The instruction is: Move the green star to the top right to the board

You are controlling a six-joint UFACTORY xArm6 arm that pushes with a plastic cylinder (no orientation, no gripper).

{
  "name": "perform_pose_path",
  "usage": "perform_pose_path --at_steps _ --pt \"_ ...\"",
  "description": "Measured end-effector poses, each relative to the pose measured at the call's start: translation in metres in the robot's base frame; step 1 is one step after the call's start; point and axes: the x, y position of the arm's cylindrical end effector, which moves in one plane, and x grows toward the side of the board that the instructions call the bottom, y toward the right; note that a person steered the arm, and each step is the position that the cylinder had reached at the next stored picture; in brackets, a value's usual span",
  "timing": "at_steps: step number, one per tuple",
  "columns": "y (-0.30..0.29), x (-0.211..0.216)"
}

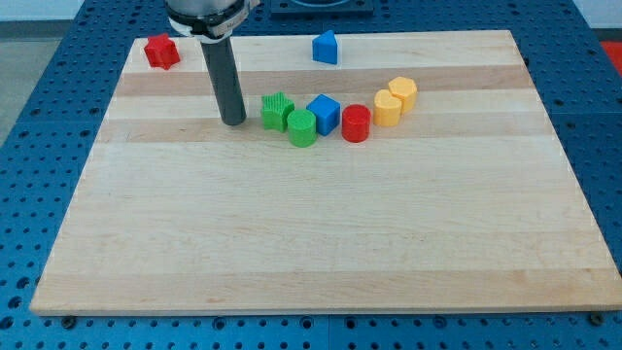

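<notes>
- My tip (233, 122) sits on the bench (311, 243) just to the view's left of the green star (277, 111) — near, not visibly touching.
- No jaws on this rig, only the rod, so nothing spread or pinching to report.
- Green star is upper-middle of the board, at the left end of a curved row: green cylinder (302, 128) touching it at lower right, then blue cube (324, 114), red cylinder (357, 123), yellow heart (388, 108), yellow hexagon (403, 93).
- Problem: a straight push to the right drives the star into that whole row — it would jam or drag the neighbours along.
- Better, I think: bring the tip round to the star's bottom-left and push up first, clearing the row, then swing behind it and run right along the top edge.
- Watch the blue block (326, 47) near the top edge; pass below it or expect a nudge.
- Red block (161, 51) at top left is well apart, no concern.
- Keep contact centred on the star; its points will make it spin off a glancing push.
</notes>
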Motion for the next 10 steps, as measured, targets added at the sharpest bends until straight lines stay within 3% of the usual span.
perform_pose_path --at_steps 4,10 --pt "0.092 -0.004" --pt "0.227 -0.075"
